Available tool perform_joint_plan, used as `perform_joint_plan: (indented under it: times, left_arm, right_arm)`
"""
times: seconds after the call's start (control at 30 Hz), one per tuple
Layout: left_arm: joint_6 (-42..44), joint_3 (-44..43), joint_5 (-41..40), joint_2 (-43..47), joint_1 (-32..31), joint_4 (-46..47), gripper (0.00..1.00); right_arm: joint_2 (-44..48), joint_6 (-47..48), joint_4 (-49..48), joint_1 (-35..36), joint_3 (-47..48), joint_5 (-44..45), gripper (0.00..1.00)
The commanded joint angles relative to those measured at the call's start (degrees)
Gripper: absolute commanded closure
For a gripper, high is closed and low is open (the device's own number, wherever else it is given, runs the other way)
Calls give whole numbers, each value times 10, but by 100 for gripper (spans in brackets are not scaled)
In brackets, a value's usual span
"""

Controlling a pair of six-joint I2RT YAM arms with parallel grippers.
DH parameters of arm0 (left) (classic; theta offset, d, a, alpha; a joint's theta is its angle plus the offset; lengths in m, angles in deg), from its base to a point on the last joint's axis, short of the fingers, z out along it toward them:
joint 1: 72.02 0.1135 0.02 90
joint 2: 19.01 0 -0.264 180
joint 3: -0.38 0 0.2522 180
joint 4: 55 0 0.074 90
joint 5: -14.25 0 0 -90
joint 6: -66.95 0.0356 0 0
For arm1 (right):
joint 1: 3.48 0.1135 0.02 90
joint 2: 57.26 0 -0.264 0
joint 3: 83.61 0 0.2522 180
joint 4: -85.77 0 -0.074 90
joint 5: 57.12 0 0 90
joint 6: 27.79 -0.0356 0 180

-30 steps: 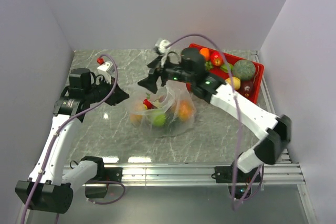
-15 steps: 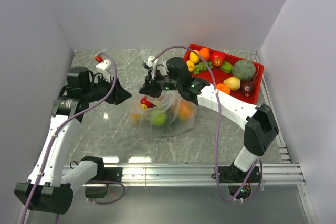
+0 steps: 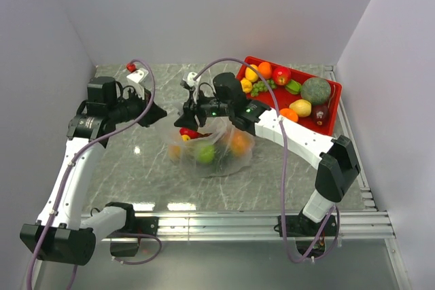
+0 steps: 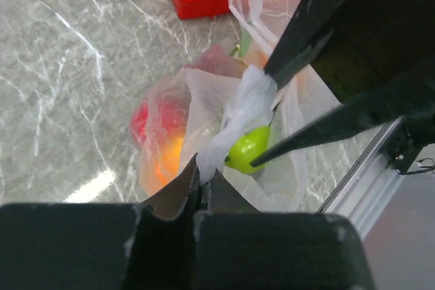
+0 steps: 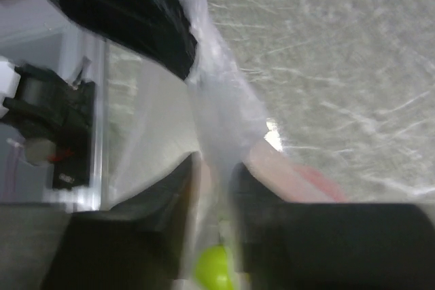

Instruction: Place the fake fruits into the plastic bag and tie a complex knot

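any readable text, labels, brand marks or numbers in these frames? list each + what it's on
None readable in any view.
No print shows on the plastic bag, the red tray or the fake fruits.
Left gripper and right gripper: plain black fingers, no markings visible.

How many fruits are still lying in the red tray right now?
10, counting the grape bunch as one, all in the red tray: yellow and orange fruits, grapes, a red one, something green, a big green one, a yellow, an orange and a dark one. More may hide behind the right arm.
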Motion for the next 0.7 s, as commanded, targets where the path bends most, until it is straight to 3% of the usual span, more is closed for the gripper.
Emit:
perform_joint_plan:
  times: [0.0,0.1,0.13,0.33,0.67]
  left_arm:
    - [-52,3,13,4,2,23,100]
    - [-127,37,-15,30,1,56,99]
    - [-160,43,-17,39,1,73,99]
    - [-237,66,-33,50,-8,100,99]
    - [-317,74,-82,40,-14,156,99]
  right_arm:
    - [15,-44,-4,5,46,20,41]
    - [42,-110,-40,5,25,32,9]
    - [48,-123,-71,6,15,38,5]
    - [13,-120,-103,23,9,91,3]
    - [-22,-141,-134,50,-5,29,1]
